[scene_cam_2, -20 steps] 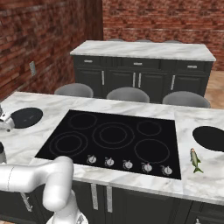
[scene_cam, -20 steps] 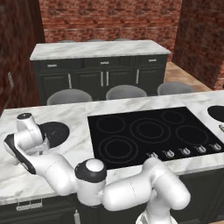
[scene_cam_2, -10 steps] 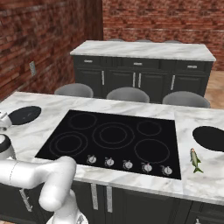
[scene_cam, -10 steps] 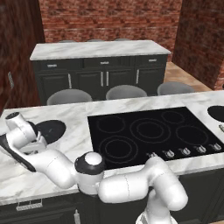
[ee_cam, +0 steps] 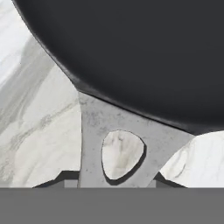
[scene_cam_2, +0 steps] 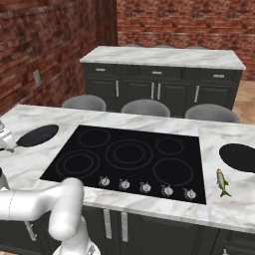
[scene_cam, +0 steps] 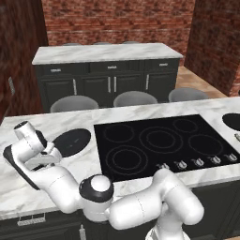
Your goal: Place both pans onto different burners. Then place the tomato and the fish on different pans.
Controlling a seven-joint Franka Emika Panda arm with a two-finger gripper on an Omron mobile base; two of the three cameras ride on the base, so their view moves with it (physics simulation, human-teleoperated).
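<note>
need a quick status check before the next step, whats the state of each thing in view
left pan: tilted, just above the counter left of the cooktop, empty, handle in the gripper
right pan: flat on the counter right of the cooktop, empty
fish: lying on the counter beside the right pan
cooktop: no pan on any burner
gripper: fingers closed around the left pan's handle

claw [scene_cam: 55, 151] lowered to left pan [scene_cam: 71, 142] handle, jaws closed on it
</note>
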